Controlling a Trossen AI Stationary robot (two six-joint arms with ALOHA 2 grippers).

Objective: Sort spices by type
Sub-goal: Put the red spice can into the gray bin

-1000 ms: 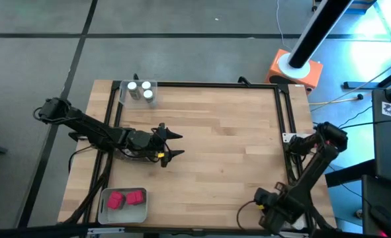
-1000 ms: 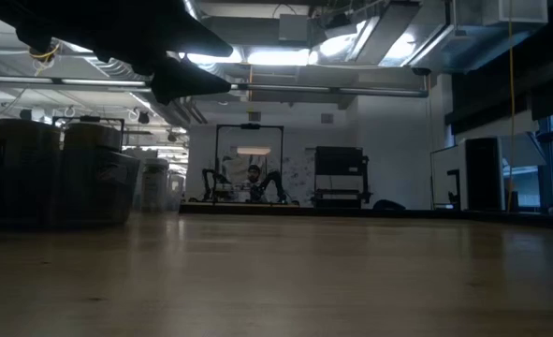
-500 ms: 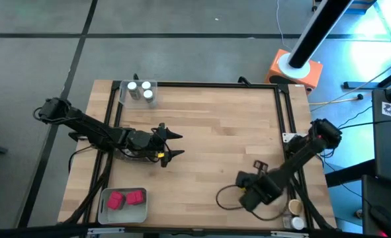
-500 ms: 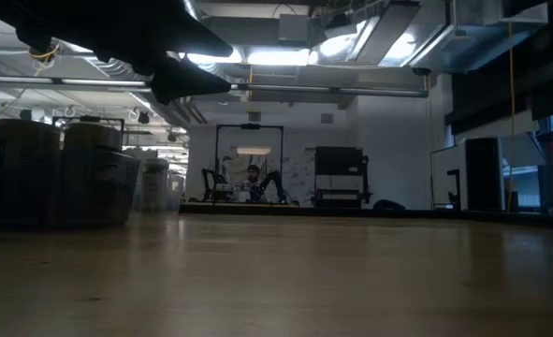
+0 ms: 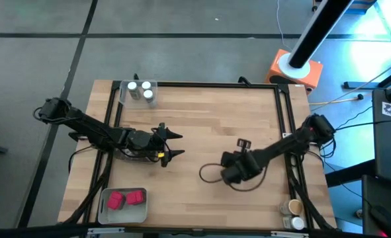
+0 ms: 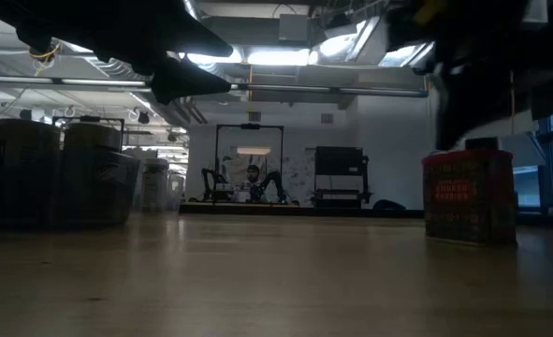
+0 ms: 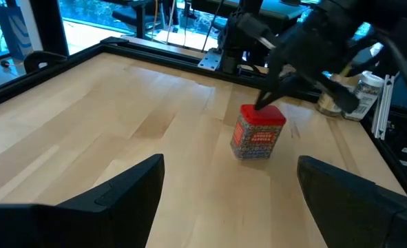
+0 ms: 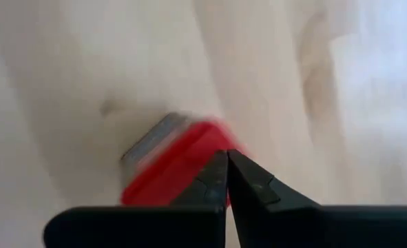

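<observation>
A red boxy spice tin (image 7: 258, 132) is being carried over the bare wood near the table's middle, seen in the left wrist view and in the low view (image 6: 470, 197). In the high view it is hidden under my right gripper (image 5: 229, 173). That gripper is shut, its tips on the tin's red lid. My left gripper (image 5: 180, 145) hovers open above the table's left half, pointing at the tin from a distance and touching nothing. White-lidded jars (image 5: 141, 91) sit in a far-left tray, two red boxes (image 5: 126, 198) in a near-left tray. My right gripper (image 7: 264, 107) comes slanting down from the table's right side, and its shut fingertips (image 8: 227, 157) are on the tin's red lid (image 8: 182, 172), at its top. Whether they pinch any lip of the lid, I cannot tell. The tin's base is just above the table.
Round jars, one tan-lidded (image 5: 294, 209), stand off the table's near right corner, also visible in the left wrist view (image 7: 363, 93). A black frame (image 5: 202, 84) rims the table. Bare wood lies between the two grippers and around the tin.
My right arm has swept from the table's near right corner toward the middle, moving left and farther from the near edge. The red tin has come along with it, entering the low view from the right.
</observation>
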